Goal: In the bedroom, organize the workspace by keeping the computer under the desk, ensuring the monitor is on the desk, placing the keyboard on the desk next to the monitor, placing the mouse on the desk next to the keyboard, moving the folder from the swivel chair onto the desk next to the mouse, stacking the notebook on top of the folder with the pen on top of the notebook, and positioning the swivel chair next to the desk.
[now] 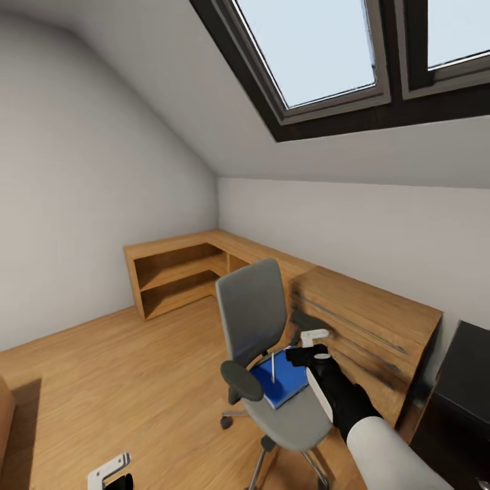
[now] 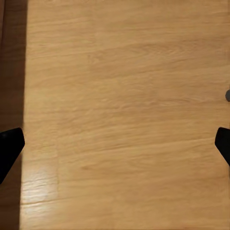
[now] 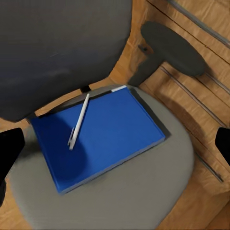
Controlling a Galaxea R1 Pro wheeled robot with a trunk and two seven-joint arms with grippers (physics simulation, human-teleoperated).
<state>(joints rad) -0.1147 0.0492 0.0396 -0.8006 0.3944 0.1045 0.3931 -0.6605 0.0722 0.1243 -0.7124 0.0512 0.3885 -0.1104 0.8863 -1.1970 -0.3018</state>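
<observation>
Blue folder (image 3: 103, 136) lies within the seat's edges; right pincer (image 3: 115, 143) gapes above.

The head camera looks forward and down from high up across the bedroom, taking in the skylight (image 1: 309, 51), the low wooden shelving (image 1: 178, 272) along the walls, the swivel chair (image 1: 272, 354) in the middle distance and the light wood floor (image 1: 129, 381). The right wrist camera hangs close above that same chair's seat (image 3: 143, 191), looking steeply down on the blue folder (image 3: 103, 136) that the head view shows from farther off. The left wrist camera faces almost straight down at bare floor (image 2: 129, 115) from near, sharing only the flooring with the head view.
</observation>
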